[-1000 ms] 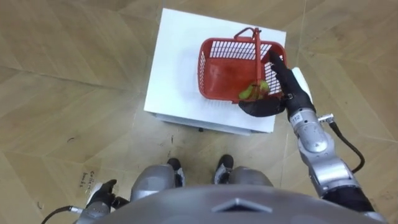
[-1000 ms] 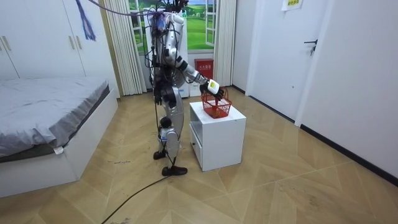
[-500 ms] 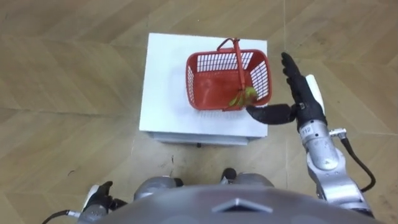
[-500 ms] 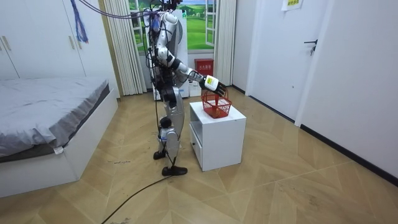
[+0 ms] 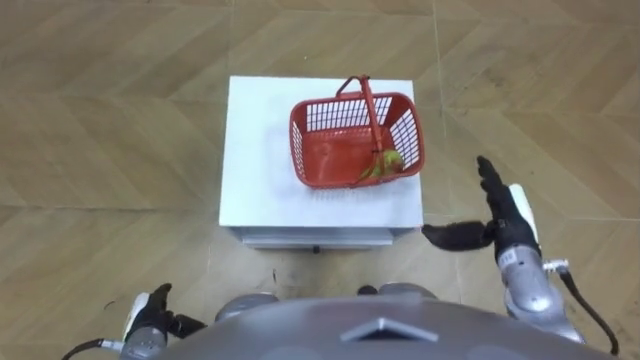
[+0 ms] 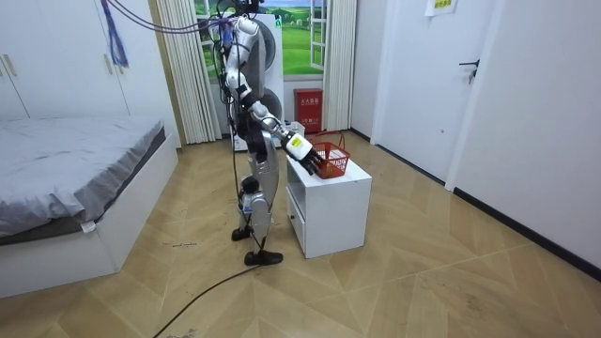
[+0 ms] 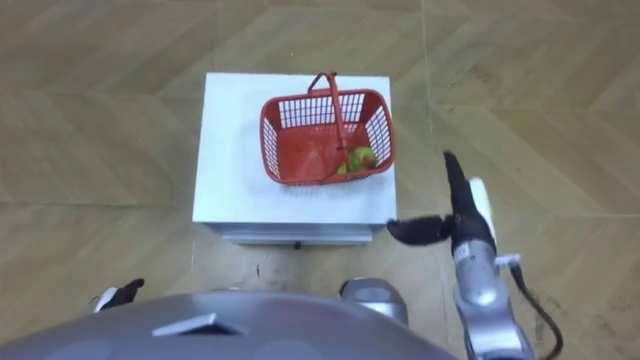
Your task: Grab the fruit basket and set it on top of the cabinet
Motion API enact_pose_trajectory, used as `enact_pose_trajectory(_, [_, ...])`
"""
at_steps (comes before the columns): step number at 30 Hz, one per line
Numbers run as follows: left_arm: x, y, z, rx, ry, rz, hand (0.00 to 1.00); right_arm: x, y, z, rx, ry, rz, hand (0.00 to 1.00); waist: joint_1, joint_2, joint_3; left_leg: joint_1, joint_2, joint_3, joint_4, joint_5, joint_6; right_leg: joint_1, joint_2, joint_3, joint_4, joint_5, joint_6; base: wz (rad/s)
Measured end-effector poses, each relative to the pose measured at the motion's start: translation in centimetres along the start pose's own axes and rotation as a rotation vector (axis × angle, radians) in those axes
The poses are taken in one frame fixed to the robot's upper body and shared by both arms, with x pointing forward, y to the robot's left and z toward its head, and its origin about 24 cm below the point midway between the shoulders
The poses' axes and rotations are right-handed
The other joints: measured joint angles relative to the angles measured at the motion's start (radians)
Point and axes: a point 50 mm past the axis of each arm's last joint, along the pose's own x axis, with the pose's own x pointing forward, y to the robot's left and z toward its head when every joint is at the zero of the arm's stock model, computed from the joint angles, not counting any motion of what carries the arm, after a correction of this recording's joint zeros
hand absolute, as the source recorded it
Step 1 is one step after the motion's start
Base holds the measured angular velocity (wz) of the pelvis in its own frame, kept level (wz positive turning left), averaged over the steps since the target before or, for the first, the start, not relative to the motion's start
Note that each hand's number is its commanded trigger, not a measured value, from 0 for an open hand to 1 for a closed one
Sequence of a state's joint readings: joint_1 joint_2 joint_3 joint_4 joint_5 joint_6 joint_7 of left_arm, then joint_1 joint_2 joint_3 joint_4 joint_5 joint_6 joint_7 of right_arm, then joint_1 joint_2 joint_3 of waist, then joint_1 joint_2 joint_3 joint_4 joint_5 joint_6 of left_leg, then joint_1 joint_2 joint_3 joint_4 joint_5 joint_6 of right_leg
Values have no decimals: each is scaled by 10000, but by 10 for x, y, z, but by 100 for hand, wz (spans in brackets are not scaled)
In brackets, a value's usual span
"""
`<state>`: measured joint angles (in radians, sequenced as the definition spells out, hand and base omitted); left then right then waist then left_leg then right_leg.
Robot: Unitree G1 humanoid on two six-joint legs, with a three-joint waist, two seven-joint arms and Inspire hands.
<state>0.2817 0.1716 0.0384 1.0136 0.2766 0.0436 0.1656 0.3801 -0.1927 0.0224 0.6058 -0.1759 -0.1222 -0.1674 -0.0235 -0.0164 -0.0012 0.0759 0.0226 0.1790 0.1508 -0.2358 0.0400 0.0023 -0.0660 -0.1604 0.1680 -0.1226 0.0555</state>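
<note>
Red fruit basket (image 5: 338,165) on white cabinet (image 5: 255,150), right hand (image 5: 503,232) apart from it, fingers spread wide

The basket (image 5: 325,115) sits on the cabinet (image 5: 255,150), on the right half of its top, reaching to the far and right edges. The fruit (image 5: 385,166) lies in the basket's near right corner. The right hand (image 5: 503,222) hangs over the floor just off the cabinet's near right corner, apart from the basket. The left hand (image 5: 150,318) is low by the robot's left side. The robot stands before the cabinet's near edge. The bed (image 6: 66,178) lies at the room view's left.
</note>
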Motion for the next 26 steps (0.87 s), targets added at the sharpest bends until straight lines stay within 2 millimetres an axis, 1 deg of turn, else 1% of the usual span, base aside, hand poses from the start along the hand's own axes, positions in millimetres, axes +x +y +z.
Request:
enact_pose_trajectory(1, [0,1,-1,-29,43,51,0,-1,-1,-10,-28,428,-84,0,2,0,-2,46,1,-6,-8,0,0,43,1,-6,0,0,0,0])
enact_pose_trajectory(3, [0,4,-6,-323,255,246,0,-7,-6,-42,-204,1957,-481,0,20,17,1,232,2,-16,-88,-1,-1,199,7,-40,-6,-15,18,2])
enact_pose_trajectory(5, [-1,5,-11,-408,432,327,0,-12,-8,-58,-442,2802,-605,0,35,22,-17,291,3,-17,-121,-1,-2,244,10,-42,-2,-21,25,0])
enact_pose_trajectory(6, [-2,4,-13,-405,502,331,0,-13,-8,-63,-528,3027,-594,0,27,7,-13,319,1,-18,-141,-1,-2,256,12,-34,-2,-21,25,0])
enact_pose_trajectory(7, [-2,3,-17,-458,703,325,0,-18,-7,-74,-788,3593,-475,0,6,16,-8,390,1,-19,-151,-1,-2,311,16,-22,-4,-23,26,-3])
enact_pose_trajectory(8, [-3,2,-21,-453,924,276,0,-22,-5,-83,-966,4155,-351,0,1,-22,-20,444,3,-21,-159,-2,-3,360,17,-22,8,-27,28,0])
enact_pose_trajectory(10, [-3,1,-23,-457,1092,235,0,-25,-2,-90,-1330,4662,-125,0,1,-11,-13,552,1,-43,-171,-2,-3,469,14,-39,-3,-28,28,4])
enact_pose_trajectory(11, [-3,0,-24,-437,1194,229,0,-29,1,-95,-1433,5000,31,0,-51,-35,-17,600,-8,-165,-167,-16,-14,551,14,-69,2,-34,28,13])
enact_pose_trajectory(12, [-3,1,-24,-448,1218,251,0,-32,4,-99,-1470,5302,152,0,-84,-50,-1,665,-11,-215,-163,-16,-14,635,10,-88,-1,-40,31,12])
enact_pose_trajectory(13, [-3,1,-25,-468,1237,263,0,-33,5,-101,-1439,5437,194,0,-74,-84,13,697,-13,-215,-168,-19,-18,662,12,-76,2,-56,37,4])
enact_pose_trajectory(16, [-3,2,-26,-687,1328,281,0,-36,11,-104,-1191,5839,479,0,-6,-56,-5,758,-13,-209,-158,-30,-30,713,15,-75,11,-82,32,-1])
enact_pose_trajectory(19, [-5,-4,-28,-1028,1615,120,0,-41,20,-108,-1044,6327,1020,0,20,-63,-6,763,-8,-213,-150,-28,-35,715,21,-86,20,-90,19,0])
enact_pose_trajectory(22, [-6,-10,-29,-1064,1818,-130,0,-41,24,-111,-709,6973,1384,0,4,-113,-6,788,-10,-249,-147,-28,-34,759,16,-115,21,-91,20,4])
enact_pose_trajectory(23, [-6,-10,-30,-1062,1866,-220,0,-42,25,-112,-556,7189,1528,0,3,-148,10,839,-9,-264,-156,-29,-36,815,16,-130,10,-92,22,4])
enact_pose_trajectory(24, [-6,-11,-30,-1061,1903,-290,0,-42,26,-112,-430,7364,1667,0,9,-171,-2,884,-5,-284,-162,-36,-43,869,17,-159,13,-94,23,5])
enact_pose_trajectory(26, [-5,-11,-28,-1045,1895,-317,0,-39,27,-109,-321,7384,1853,0,3,-199,2,902,-7,-307,-161,-42,-45,899,17,-164,16,-96,25,2])
